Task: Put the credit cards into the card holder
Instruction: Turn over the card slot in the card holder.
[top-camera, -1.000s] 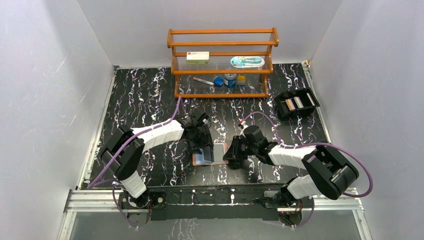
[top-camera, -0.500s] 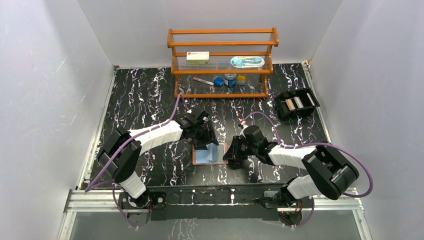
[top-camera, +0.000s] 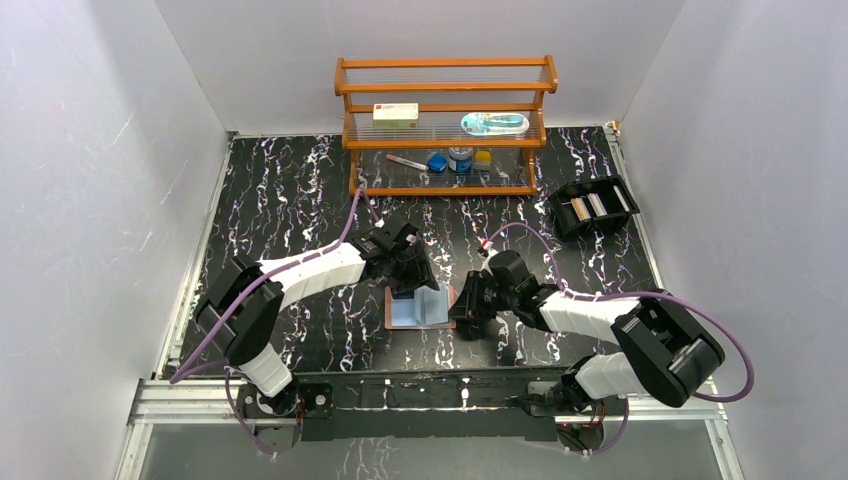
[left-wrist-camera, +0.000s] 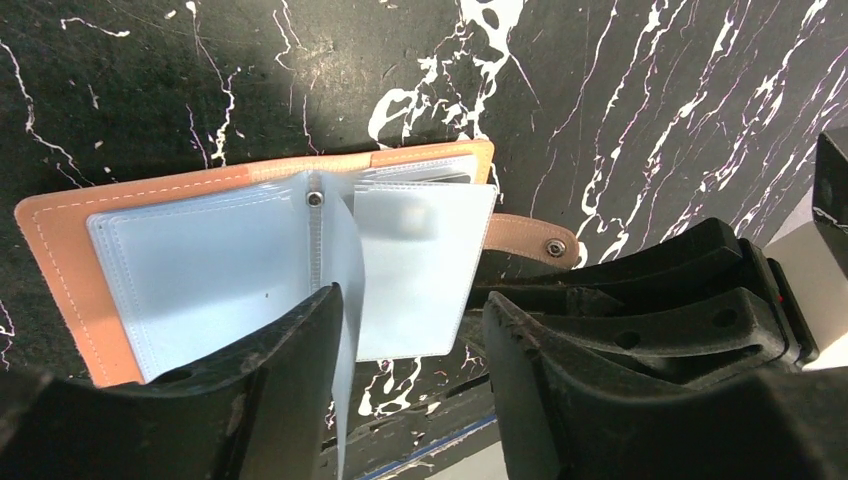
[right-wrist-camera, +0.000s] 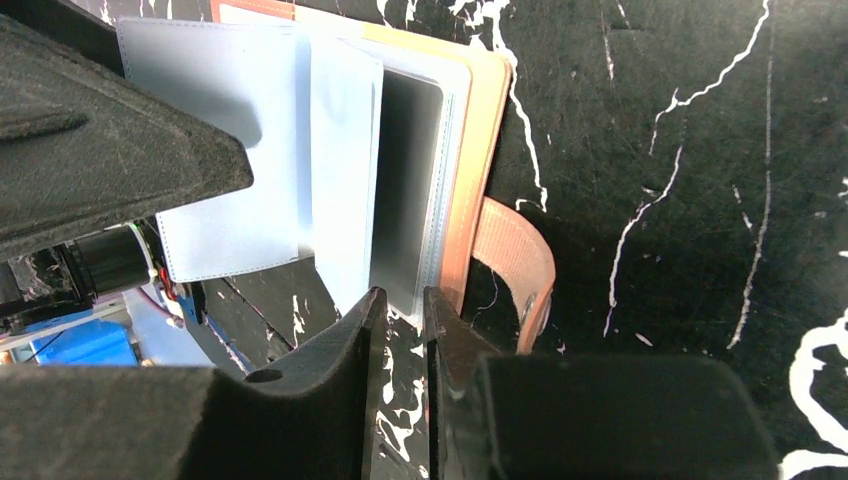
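"Where was the card holder (top-camera: 418, 312)?"

"It lay open on the counter (top-camera: 300, 200), between my arms. My left fingers (left-wrist-camera: 290, 370) were spread over it. My right fingers (right-wrist-camera: 330, 380) were slightly apart at its edge."

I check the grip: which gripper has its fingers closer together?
The right gripper: only a narrow slit between its fingers, while the left gripper shows a wide gap.
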